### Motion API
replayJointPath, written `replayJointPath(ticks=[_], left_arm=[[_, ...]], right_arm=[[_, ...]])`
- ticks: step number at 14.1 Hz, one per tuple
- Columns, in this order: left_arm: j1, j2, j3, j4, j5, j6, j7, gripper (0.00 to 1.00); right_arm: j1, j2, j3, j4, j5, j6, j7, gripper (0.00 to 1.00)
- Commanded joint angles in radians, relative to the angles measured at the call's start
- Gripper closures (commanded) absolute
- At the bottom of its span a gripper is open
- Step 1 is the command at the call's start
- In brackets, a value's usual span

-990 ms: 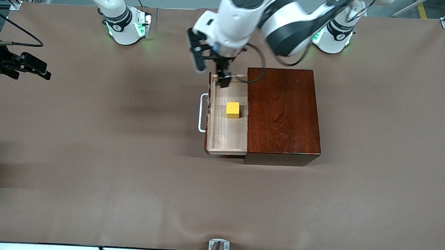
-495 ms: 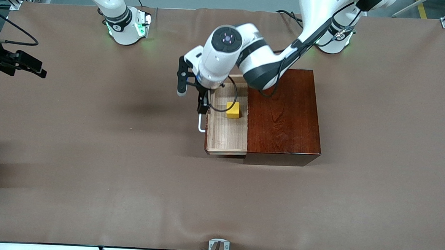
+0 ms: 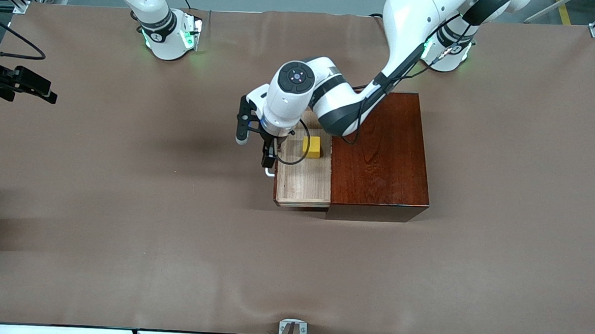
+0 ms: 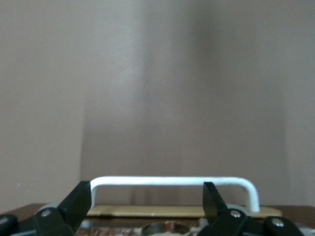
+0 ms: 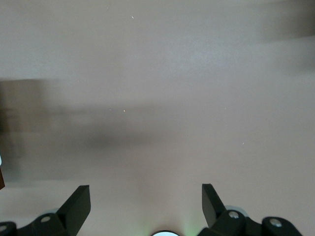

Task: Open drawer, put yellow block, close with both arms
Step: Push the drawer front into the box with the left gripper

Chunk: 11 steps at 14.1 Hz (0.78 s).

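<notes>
Brown matte tabletop [image 3: 123,188], left gripper [image 4: 146,199] spread at white bar handle [image 4: 172,181], right gripper [image 5: 146,199] spread, seemingly idle.

The left gripper [image 3: 268,158] hides most of the white handle [image 3: 268,172]; the yellow block [image 3: 312,147] lies beside the arm.

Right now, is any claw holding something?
No. The left claw is open by the drawer's white handle; the right claw is open over bare table.
</notes>
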Motion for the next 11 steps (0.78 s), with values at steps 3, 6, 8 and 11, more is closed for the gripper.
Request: replayJointPath(ticks=[3, 6, 8, 11], left_arm=[[-0.012, 0.018, 0.024, 0.027, 0.025, -0.004, -0.022, 0.00], [-0.032, 0.032, 0.057, 0.027, 0.042, -0.003, -0.001, 0.00], [-0.041, 0.038, 0.057, 0.029, 0.051, -0.003, 0.006, 0.00], [-0.051, 0.035, 0.059, 0.029, 0.053, -0.004, 0.004, 0.00]], right_arm=[[0.014, -0.023, -0.008, -0.013, -0.011, 0.000, -0.010, 0.00], [0.012, -0.022, -0.008, -0.013, -0.011, 0.000, -0.008, 0.00], [0.011, -0.014, -0.008, -0.008, -0.011, 0.015, -0.010, 0.00], [0.014, -0.005, -0.008, -0.010, -0.011, 0.009, -0.010, 0.00]])
